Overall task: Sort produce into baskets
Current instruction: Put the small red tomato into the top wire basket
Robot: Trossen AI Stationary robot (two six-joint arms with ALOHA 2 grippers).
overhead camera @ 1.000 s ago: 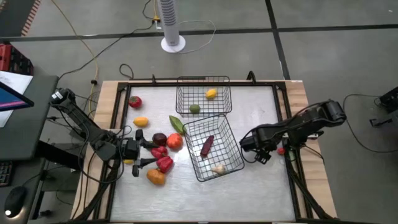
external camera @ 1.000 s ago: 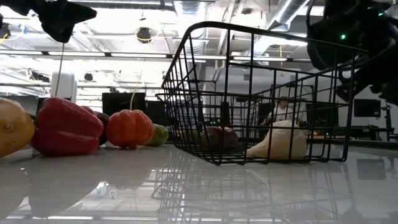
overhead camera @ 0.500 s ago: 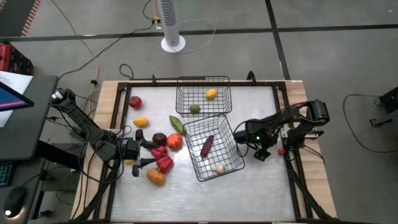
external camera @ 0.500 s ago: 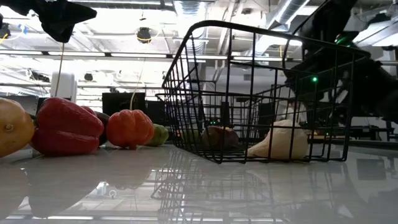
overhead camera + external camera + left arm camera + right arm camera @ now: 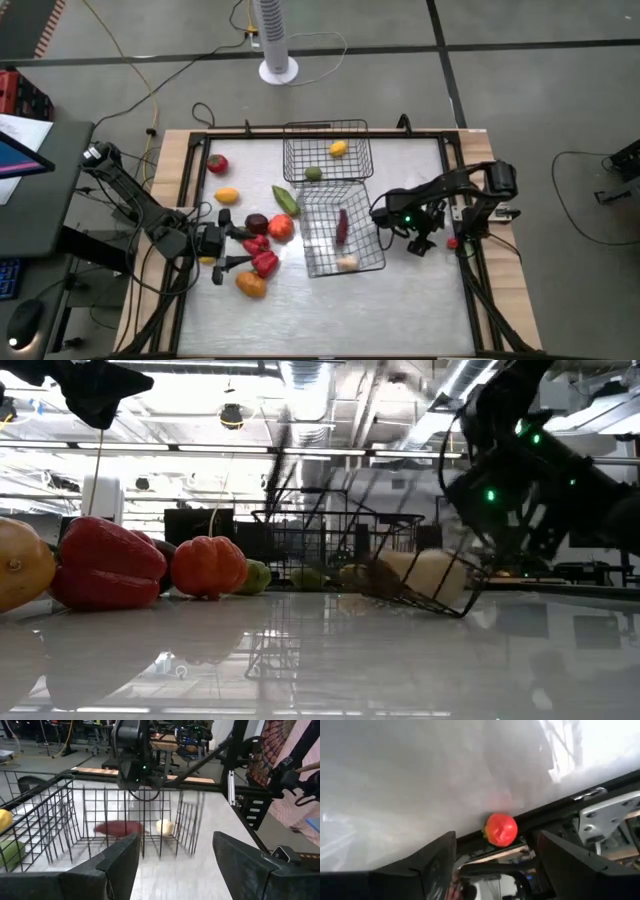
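Note:
The near basket [image 5: 308, 236] is tipped and moving on the table and holds a maroon piece [image 5: 343, 224] and a whitish piece [image 5: 347, 264]. The far basket [image 5: 290, 150] holds a yellow piece [image 5: 340, 150] and a green piece [image 5: 313, 174]. Several red, orange, yellow, green and maroon pieces lie at the left, around an orange-red one [image 5: 280, 227]. My left gripper [image 5: 232, 247] hangs open above them. My right gripper [image 5: 420, 245] is open and empty just right of the near basket. That arm's wrist [image 5: 388, 214] stands at the basket's right wall; whether they touch I cannot tell.
A red piece [image 5: 501, 829] lies against the rail at the table's right edge and also shows in the high view [image 5: 452, 242]. Bare table lies along the near edge [image 5: 330, 310]. A black frame runs around the table top.
My right arm has turned a little beside the near basket. The basket, skewed before, has turned square to the table and shifted a little toward the back. It shows blurred and tipped in the low view. The maroon and whitish pieces have moved with it.

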